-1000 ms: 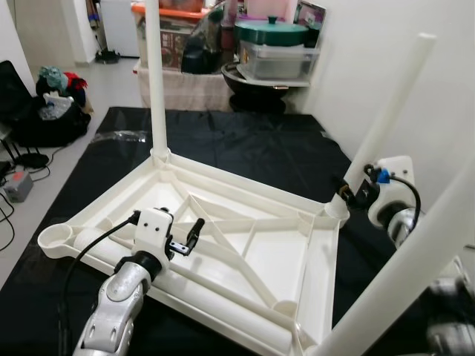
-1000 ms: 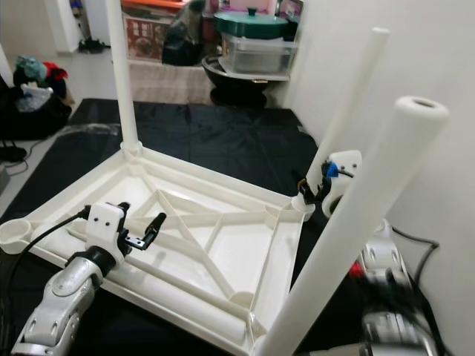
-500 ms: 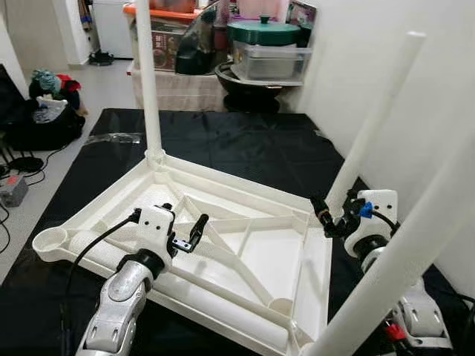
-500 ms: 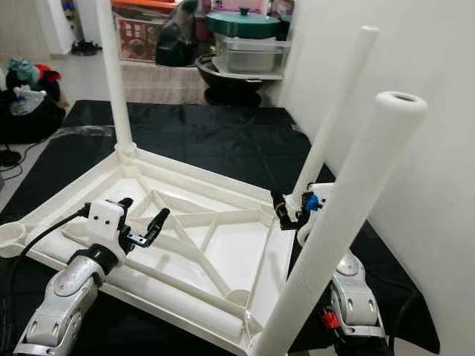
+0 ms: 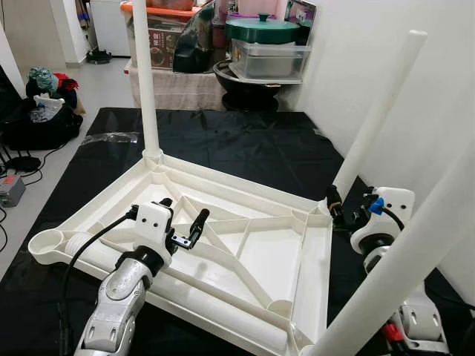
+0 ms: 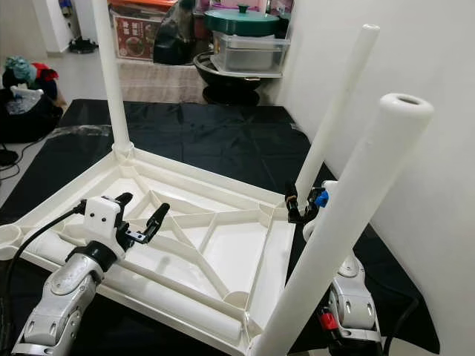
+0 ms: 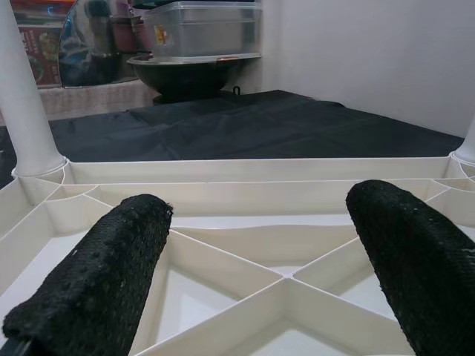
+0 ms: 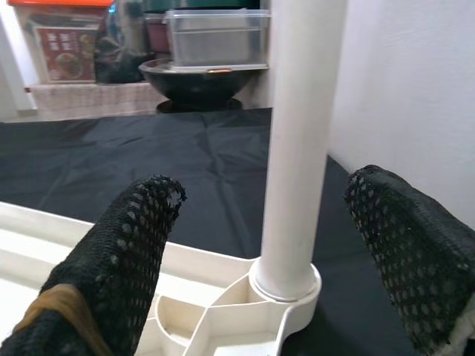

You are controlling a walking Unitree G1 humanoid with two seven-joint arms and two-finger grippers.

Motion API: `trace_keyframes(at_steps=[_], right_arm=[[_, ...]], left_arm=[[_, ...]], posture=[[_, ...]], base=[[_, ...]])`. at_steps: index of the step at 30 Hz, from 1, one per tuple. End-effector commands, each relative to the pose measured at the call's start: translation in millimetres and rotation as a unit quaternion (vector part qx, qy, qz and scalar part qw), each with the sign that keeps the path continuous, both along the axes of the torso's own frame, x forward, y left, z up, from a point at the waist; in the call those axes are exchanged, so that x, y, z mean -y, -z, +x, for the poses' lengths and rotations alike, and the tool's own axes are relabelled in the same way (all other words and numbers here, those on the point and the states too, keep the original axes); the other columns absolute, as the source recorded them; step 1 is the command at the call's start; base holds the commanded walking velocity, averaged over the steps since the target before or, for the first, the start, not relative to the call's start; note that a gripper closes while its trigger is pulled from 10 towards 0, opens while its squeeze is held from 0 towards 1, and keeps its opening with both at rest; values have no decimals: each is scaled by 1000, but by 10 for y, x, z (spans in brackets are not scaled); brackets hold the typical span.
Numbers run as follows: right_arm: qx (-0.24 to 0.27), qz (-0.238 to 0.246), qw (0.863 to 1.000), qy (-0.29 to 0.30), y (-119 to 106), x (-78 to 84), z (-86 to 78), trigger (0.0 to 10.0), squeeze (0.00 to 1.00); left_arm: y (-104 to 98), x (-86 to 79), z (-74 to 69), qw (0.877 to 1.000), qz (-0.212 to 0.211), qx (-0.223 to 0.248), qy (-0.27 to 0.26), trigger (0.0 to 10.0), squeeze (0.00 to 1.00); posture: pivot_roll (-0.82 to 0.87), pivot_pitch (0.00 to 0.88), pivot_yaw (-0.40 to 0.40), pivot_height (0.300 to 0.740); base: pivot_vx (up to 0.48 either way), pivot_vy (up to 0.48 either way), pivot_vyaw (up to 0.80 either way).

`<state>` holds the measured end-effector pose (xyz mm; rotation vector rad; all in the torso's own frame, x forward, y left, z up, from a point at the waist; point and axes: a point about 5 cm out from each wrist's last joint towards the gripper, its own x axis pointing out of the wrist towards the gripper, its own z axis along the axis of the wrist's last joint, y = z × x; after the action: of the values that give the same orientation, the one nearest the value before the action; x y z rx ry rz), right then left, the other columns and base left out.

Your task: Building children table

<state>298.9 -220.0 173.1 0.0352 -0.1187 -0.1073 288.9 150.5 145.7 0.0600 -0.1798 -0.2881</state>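
Lying upside down on a black sheet (image 5: pixel 245 152), the white plastic table top (image 5: pixel 252 256) shows its ribbed underside, with three white legs standing up out of corner sockets: a far leg (image 5: pixel 145 81) at the back corner, a right leg (image 5: pixel 375 119) at the corner beside the white wall (image 5: pixel 349 67), and a near leg (image 6: pixel 334 245) that rises large and close to the head camera. The fourth socket (image 5: pixel 46 241), at the table top's left corner, stands open with no leg in it.

The left gripper (image 5: pixel 184 226) hovers over the ribs on the left half of the underside, its two black fingers (image 7: pixel 96 282) spread apart and holding nothing — the wrist view shows the diagonal ribs between them. The right gripper (image 5: pixel 338 215) sits at the base of the right leg, fingers (image 8: pixel 122 252) spread wide on either side of the leg just above its socket, not pressed against it.

Beyond the sheet stand a dark bowl (image 5: pixel 252 78) with a clear lidded container (image 5: pixel 267 55) and a green lid (image 5: pixel 271 30) — and at the far left, a black bag (image 5: pixel 41 119) on the pale floor.
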Motion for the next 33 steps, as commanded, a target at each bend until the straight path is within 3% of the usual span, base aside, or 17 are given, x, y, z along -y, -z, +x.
trace_keyframes(at_steps=[1,15,19,21,23,26,27,30,31,33], right_arm=[[0,6,1000,17,14,28,-19,10000,0],[14,-15,999,47,-42,52,-33,10000,0],[15,-19,998,65,-49,98,-41,10000,0],[10,-14,994,108,-42,211,-48,10000,0],[-7,-9,984,176,-1,389,-71,10000,0],[-16,-9,978,207,22,466,-87,10000,0],[-32,-3,968,249,63,567,-118,10000,0],[-43,1,961,274,90,624,-140,10000,0],[-54,12,948,312,130,704,-194,10000,0],[-59,27,943,327,158,734,-236,10000,0]], left_arm=[[-4,-1,-3,1000,-4,2,2,10000,0],[-8,1,-11,1000,-6,1,7,10000,0],[-8,1,-11,1000,-6,1,8,10000,0],[-11,-2,-11,1000,-6,2,7,10000,0],[-9,-8,-12,1000,-4,3,4,10000,0],[-7,-10,-11,1000,-4,3,3,10000,0],[-4,-11,-8,1000,-3,2,2,10000,0],[-2,-12,-6,1000,-3,1,1,10000,0],[0,-10,-6,1000,-2,1,1,10000,0],[1,-9,-6,1000,-2,1,1,10000,0]], posture=[[72,0,-98,740],[71,0,-96,740],[69,0,-96,740],[68,0,-96,740],[68,0,-96,740],[68,0,-97,740],[67,0,-97,740],[67,0,-97,740],[67,0,-99,740],[65,0,-99,740]], base=[[-296,0,0],[-343,0,0],[-360,0,0],[-289,0,0],[0,0,0],[0,0,0],[0,0,0],[0,0,0],[0,0,0],[0,0,0]])
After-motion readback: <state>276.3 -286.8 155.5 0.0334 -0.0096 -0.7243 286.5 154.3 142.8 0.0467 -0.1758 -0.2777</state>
